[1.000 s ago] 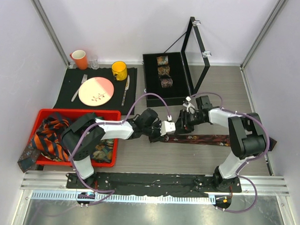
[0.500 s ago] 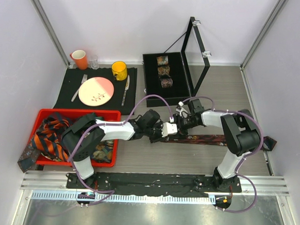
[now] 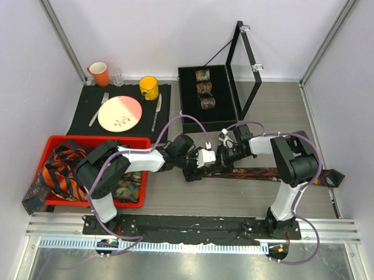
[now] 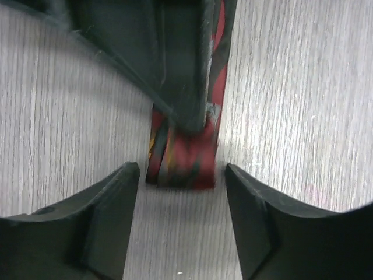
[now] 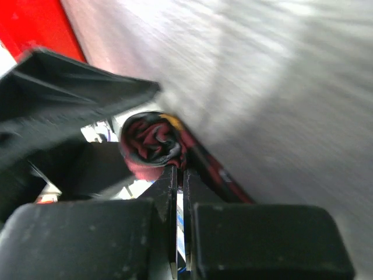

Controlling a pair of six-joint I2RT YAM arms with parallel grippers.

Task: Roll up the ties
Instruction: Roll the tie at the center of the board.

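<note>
A dark red-brown patterned tie (image 3: pixel 265 174) lies as a strip across the table, its left end rolled into a small coil (image 4: pixel 185 162). In the left wrist view my left gripper (image 4: pixel 180 224) is open. Its fingers (image 4: pixel 116 216) stand on either side just short of the coil and touch nothing. My right gripper (image 5: pixel 180 172) is shut, its tips pinching the edge of the coil (image 5: pixel 150 144) from above. In the top view the two grippers, left (image 3: pixel 203 167) and right (image 3: pixel 225 158), meet over the tie's left end. More ties (image 3: pixel 63 169) lie piled in a red bin.
An open black case (image 3: pixel 187 106) at the back holds three rolled ties (image 3: pixel 205 89), its lid (image 3: pixel 247 74) standing upright. The red bin (image 3: pixel 136 196) sits at the left. Behind it is a place setting with a plate (image 3: pixel 120 113), a yellow mug (image 3: pixel 148 87) and an orange cup (image 3: pixel 99 72).
My left gripper has opened and let go of the coil. My right gripper has moved left onto the coil and shut there.
</note>
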